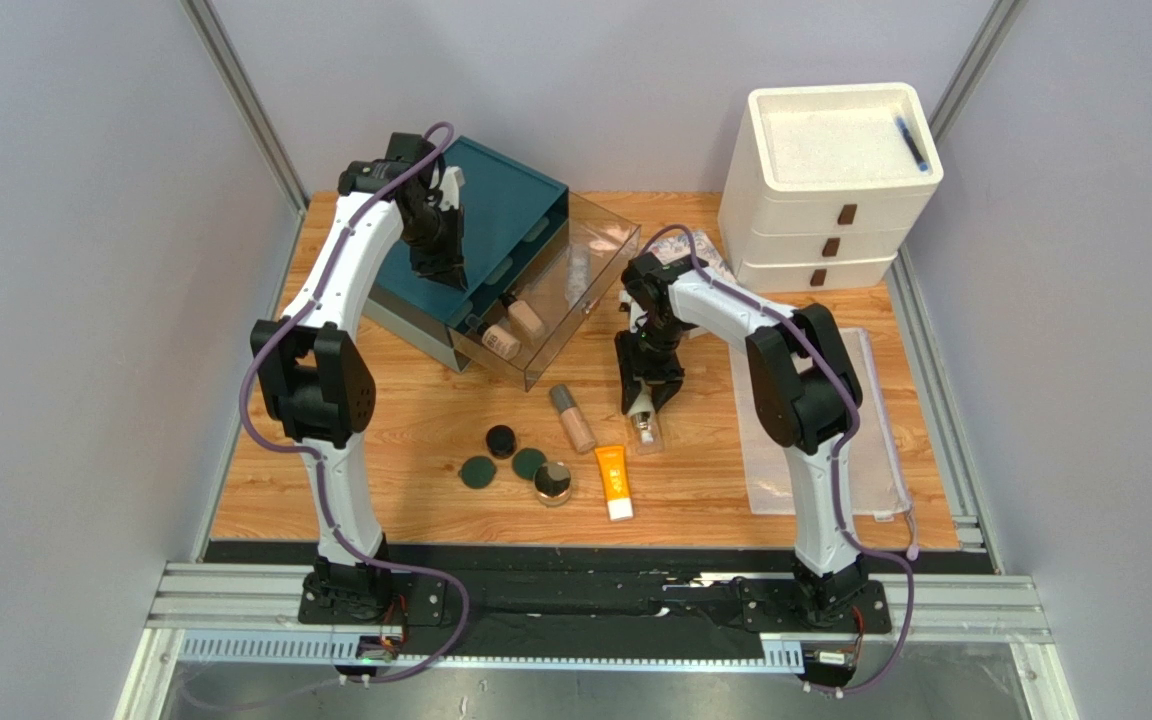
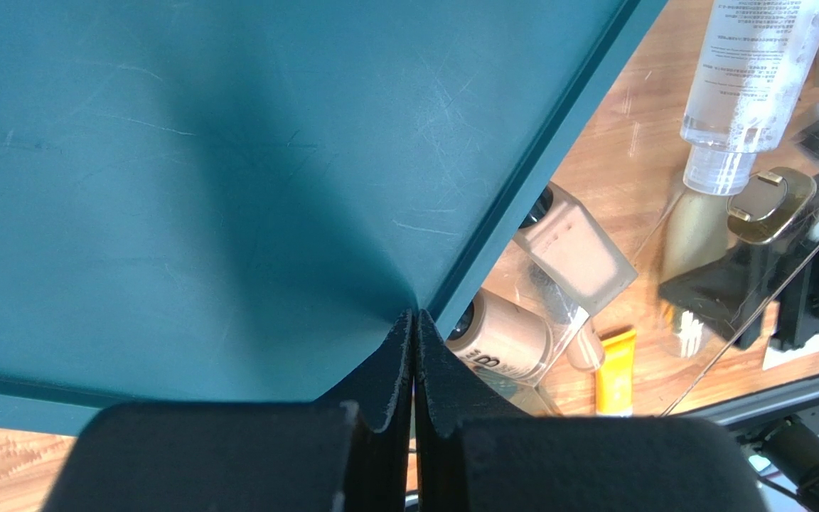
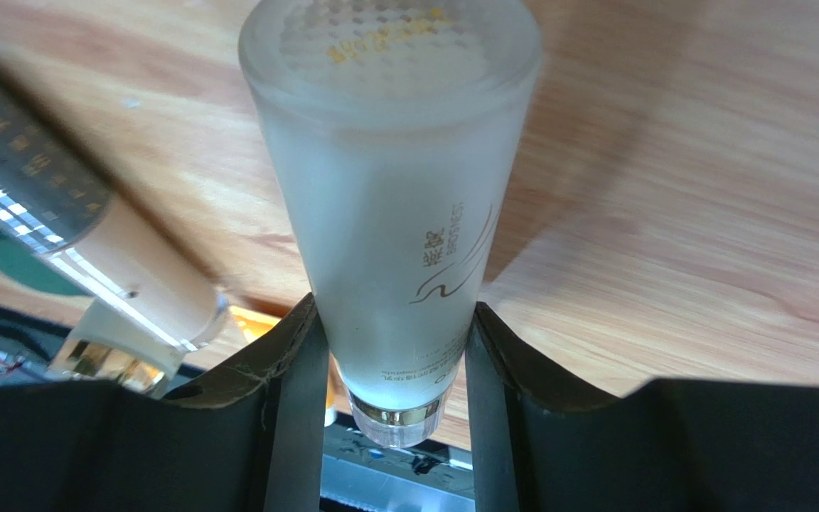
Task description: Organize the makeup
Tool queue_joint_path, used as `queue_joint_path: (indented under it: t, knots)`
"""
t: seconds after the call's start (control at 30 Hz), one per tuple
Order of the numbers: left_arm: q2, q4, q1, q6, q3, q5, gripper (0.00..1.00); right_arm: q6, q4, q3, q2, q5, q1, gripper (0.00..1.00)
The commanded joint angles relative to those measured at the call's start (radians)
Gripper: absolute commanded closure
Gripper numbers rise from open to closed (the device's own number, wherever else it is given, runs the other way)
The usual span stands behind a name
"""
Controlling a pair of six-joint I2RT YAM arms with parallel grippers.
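My right gripper [image 1: 645,393] [image 3: 392,344] is shut on a frosted white bottle [image 3: 392,203] [image 1: 642,429]; both fingers press its sides near the gold-ringed neck, low over the wood. Beside it lie a beige bottle [image 1: 572,417] [image 3: 115,267], an orange white-capped tube [image 1: 614,480], dark round compacts [image 1: 500,440] and a gold-rimmed jar [image 1: 552,483]. My left gripper [image 1: 440,263] [image 2: 414,325] is shut with nothing in it, tips on the teal box [image 1: 500,225] [image 2: 222,160]. The box's clear drawer [image 1: 575,285] stands pulled out and holds beige bottles [image 2: 505,336] and a clear tube [image 2: 750,75].
A white three-drawer unit [image 1: 835,180] stands at the back right. A clear mesh pouch [image 1: 823,435] lies flat at the right, under my right arm. A patterned booklet [image 1: 710,248] lies behind the right gripper. Grey walls close in both sides.
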Motion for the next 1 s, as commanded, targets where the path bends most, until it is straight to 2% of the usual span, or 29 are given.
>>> queue_joint_path:
  t: [0.0, 0.17, 0.43, 0.67, 0.8, 0.97]
  knots:
    - [0.074, -0.115, -0.021, 0.020, -0.061, -0.021, 1.00, -0.009, 0.011, -0.006, -0.086, 0.126, -0.060, 1.00]
    - [0.066, -0.106, -0.021, 0.012, -0.071, -0.015, 1.00, 0.000, 0.014, 0.091, -0.140, 0.115, -0.104, 1.00]
    - [0.069, -0.101, -0.021, 0.000, -0.082, -0.006, 1.00, 0.038, 0.077, 0.295, -0.207, 0.060, -0.110, 1.00]
    - [0.072, -0.089, -0.024, -0.018, -0.081, 0.009, 1.00, 0.190, 0.386, 0.263, -0.270, -0.096, -0.109, 1.00]
    - [0.077, -0.083, -0.032, -0.024, -0.081, 0.016, 1.00, 0.316, 0.552, 0.276, -0.223, -0.231, -0.100, 1.00]
    - [0.080, -0.083, -0.035, -0.029, -0.082, 0.019, 1.00, 0.411, 0.618, 0.445, -0.062, -0.314, -0.061, 1.00]
